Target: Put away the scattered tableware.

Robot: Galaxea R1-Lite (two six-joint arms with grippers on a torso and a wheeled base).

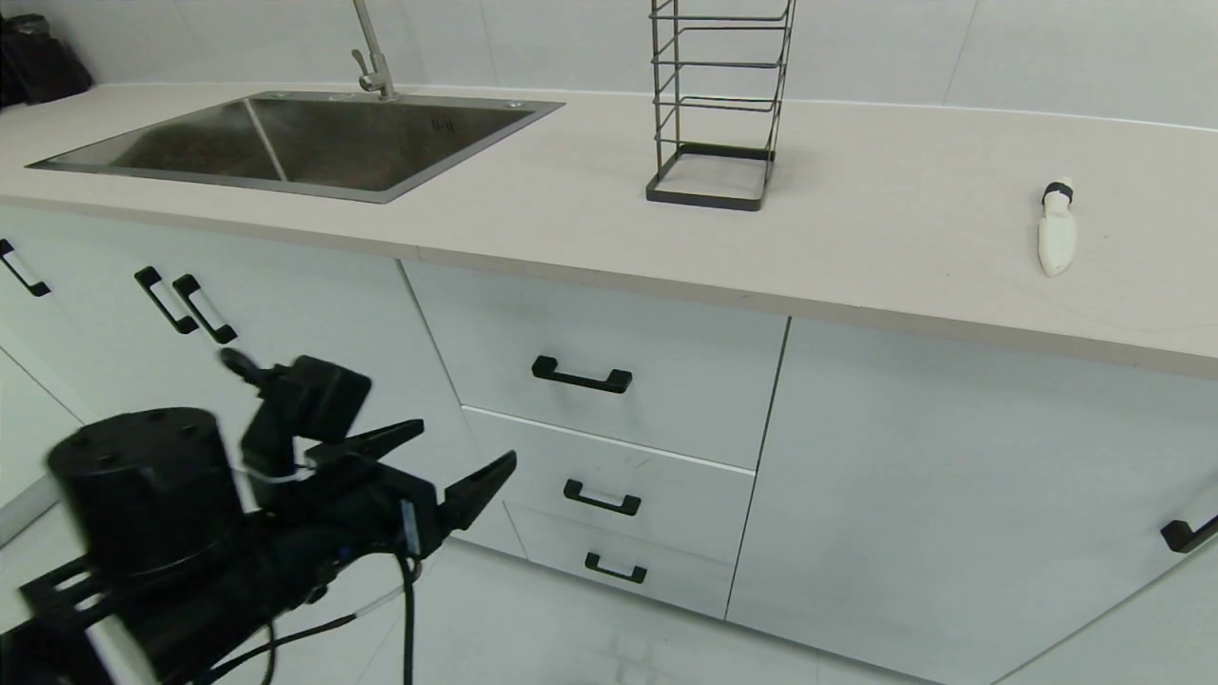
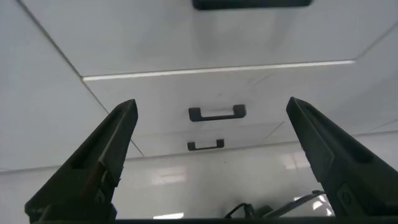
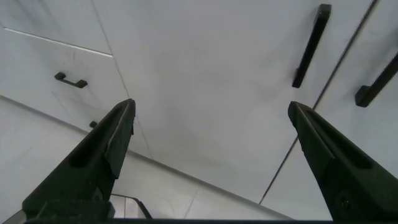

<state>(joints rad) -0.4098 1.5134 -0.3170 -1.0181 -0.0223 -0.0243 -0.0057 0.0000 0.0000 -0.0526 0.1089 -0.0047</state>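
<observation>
A white ceramic spoon with a black band (image 1: 1056, 228) lies on the beige countertop (image 1: 856, 247) at the far right. A black wire rack (image 1: 709, 181) stands empty on the counter's middle. My left gripper (image 1: 466, 443) hangs low at the left, in front of the white drawers, open with nothing between its fingers. In the left wrist view that gripper (image 2: 211, 102) faces the middle drawer handle (image 2: 217, 112). My right gripper (image 3: 210, 104) is open and empty, facing a white cabinet door beside a black bar handle (image 3: 310, 46).
A steel sink (image 1: 304, 143) with a faucet (image 1: 373, 57) is set into the counter at the left. Below the counter are three stacked drawers with black handles (image 1: 581, 376), flanked by cabinet doors. The floor in front is pale and glossy.
</observation>
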